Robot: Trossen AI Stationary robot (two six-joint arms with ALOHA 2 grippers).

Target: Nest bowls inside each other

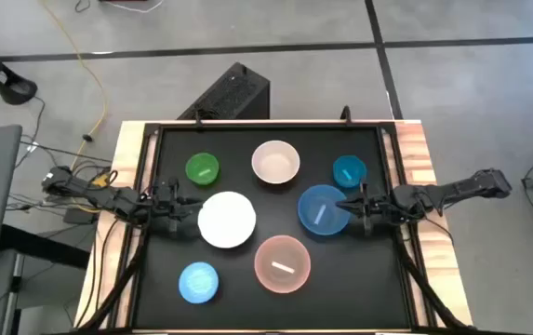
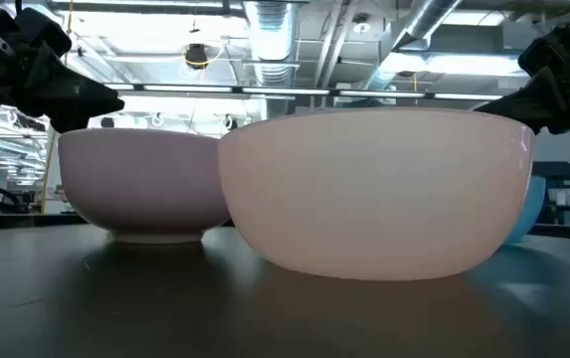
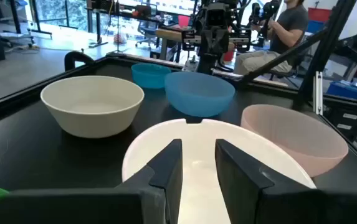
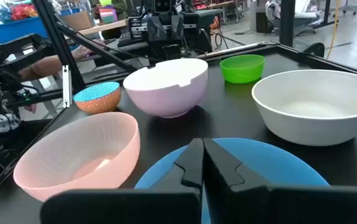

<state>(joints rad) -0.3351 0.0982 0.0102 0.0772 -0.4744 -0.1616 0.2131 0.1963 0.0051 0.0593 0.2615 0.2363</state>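
Seven bowls stand upright on the black table top. The white bowl (image 1: pixel 226 220) is at the middle and the blue bowl (image 1: pixel 322 210) to its right. My left gripper (image 1: pixel 189 210) hovers open just above the white bowl's left rim (image 3: pixel 142 149), fingers side by side, pointing toward the table's right. My right gripper (image 1: pixel 348 207) is shut, just above the blue bowl's right rim (image 4: pixel 166 165). The pink bowl (image 1: pixel 282 263) stands nearer, the cream bowl (image 1: pixel 275 161) farther.
The green bowl (image 1: pixel 201 168) is at the far left, the teal bowl (image 1: pixel 349 171) at the far right, and the light blue bowl (image 1: pixel 198 282) at the near left. A raised frame (image 1: pixel 247 127) edges the table top. A person (image 3: pixel 287 25) sits beyond the table's right side.
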